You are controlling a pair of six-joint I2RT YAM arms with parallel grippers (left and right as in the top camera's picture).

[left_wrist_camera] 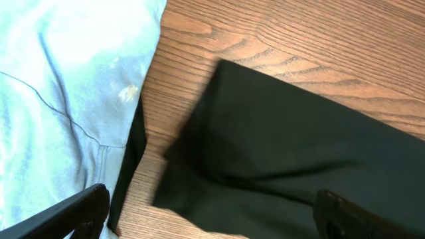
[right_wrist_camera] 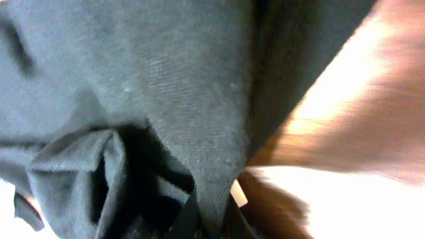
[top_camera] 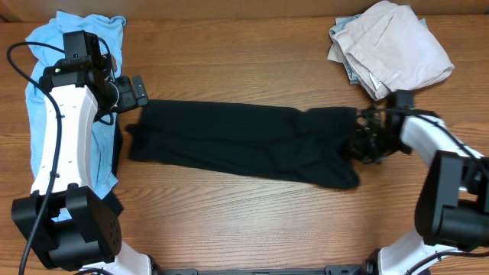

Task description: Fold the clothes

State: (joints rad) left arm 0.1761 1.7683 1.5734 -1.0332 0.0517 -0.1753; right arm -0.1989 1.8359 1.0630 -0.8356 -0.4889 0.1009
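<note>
Woodgrain tabletop (top_camera: 244, 53), warm brown with a bold oak pattern, fills the overhead view; nothing of the room beyond it shows. A long black garment (top_camera: 244, 145) lies across the middle, stretched from nine o'clock toward three. At ten o'clock a light blue T-shirt (top_camera: 103, 27) is spread beneath the left arm, its edge just beside the black cloth's end. At one o'clock a crumpled beige garment (top_camera: 393, 47) sits on a light blue cloth, close to the black garment. The left gripper (top_camera: 136, 92) hangs over the black garment's nine o'clock corner, fingers (left_wrist_camera: 73, 212) spread wide, holding nothing. The right gripper (top_camera: 368, 141) is clamped on the bunched three o'clock end, where a small white tag (right_wrist_camera: 237, 194) peeks out.
</note>
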